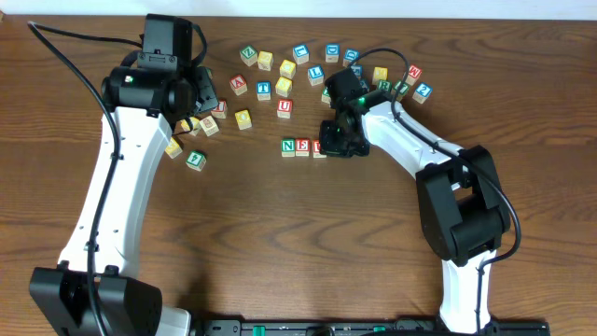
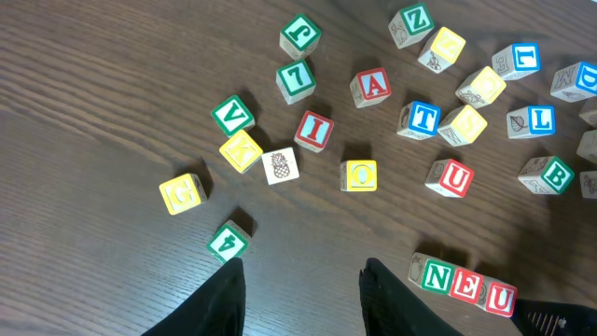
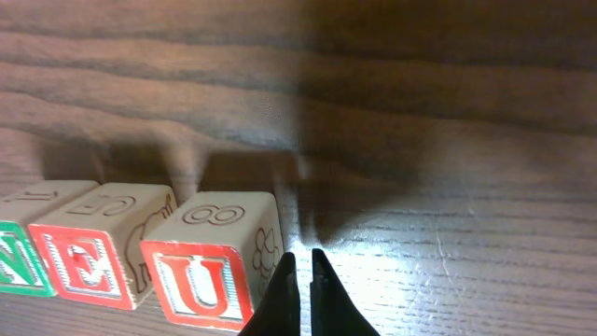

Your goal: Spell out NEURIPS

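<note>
Three small wooden cubes with printed faces, a green-bordered N cube, a red-bordered E cube and a red-bordered U cube, stand in a row, with a small gap between the E and the U, on the dark, grained wooden bench; the frame edge cuts off the N. The right end effector is pinched closed and empty just beside the U. The left end effector hangs with its fingers apart, holding nothing, above scattered cubes including a red-bordered I cube.

N cube, E cube, U cube form a row.
</note>
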Robot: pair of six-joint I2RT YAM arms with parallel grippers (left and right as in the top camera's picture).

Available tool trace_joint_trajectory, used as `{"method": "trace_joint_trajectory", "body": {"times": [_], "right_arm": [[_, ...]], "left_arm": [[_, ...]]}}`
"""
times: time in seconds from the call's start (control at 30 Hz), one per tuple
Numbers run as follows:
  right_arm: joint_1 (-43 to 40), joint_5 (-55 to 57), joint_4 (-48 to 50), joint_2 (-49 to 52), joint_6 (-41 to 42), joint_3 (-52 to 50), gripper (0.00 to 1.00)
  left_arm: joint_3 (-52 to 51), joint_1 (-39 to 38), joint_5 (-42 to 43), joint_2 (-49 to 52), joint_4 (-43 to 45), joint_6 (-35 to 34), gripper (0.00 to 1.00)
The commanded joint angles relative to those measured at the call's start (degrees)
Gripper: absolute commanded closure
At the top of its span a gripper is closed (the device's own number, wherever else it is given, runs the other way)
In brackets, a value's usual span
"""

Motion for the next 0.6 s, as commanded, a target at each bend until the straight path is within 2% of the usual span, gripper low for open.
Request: {"method": "trace_joint_trajectory", "body": {"times": [0.0,0.57], "right_arm": [[1.31,-1.66,-0.28,0.52,1.51,-0.96,0.99],[2.05,-1.33,0.85,0.52,1.46,-0.96,0.99]], "left_arm": [[-0.44,0.07,-0.07,0.68,-0.02,0.50,0.60],[-0.44,0.07,-0.07,0.68,-0.02,0.50,0.60]]}}
